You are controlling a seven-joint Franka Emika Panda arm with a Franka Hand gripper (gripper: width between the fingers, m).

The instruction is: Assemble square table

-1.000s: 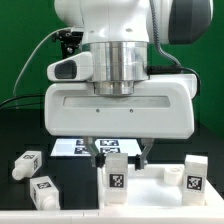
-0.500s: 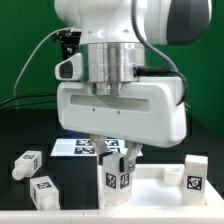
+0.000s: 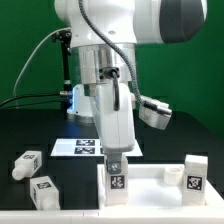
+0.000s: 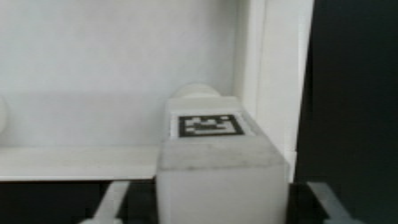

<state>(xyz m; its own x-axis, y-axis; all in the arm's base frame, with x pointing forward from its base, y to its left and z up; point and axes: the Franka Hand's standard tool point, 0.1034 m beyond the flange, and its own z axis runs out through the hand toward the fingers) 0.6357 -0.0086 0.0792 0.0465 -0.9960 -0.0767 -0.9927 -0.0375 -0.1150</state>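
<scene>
The white square tabletop (image 3: 150, 187) lies underside up at the front of the table. One white leg (image 3: 117, 181) with a black-and-white tag stands upright at its corner on the exterior view's left. My gripper (image 3: 115, 159) hangs straight over this leg, with its fingers down around the leg's top. In the wrist view the leg (image 4: 214, 140) stands between my two fingers, which are closed on it. The tabletop's recessed underside (image 4: 107, 90) shows behind the leg.
Two loose legs (image 3: 28, 165) (image 3: 43, 190) lie on the black table at the exterior view's left. Another leg (image 3: 195, 172) stands by the tabletop's right corner. The marker board (image 3: 85, 148) lies behind the gripper. A green backdrop stands behind.
The hand has turned about a quarter turn around the leg, from broadside to edge-on. The leg stays upright on the tabletop's corner.
</scene>
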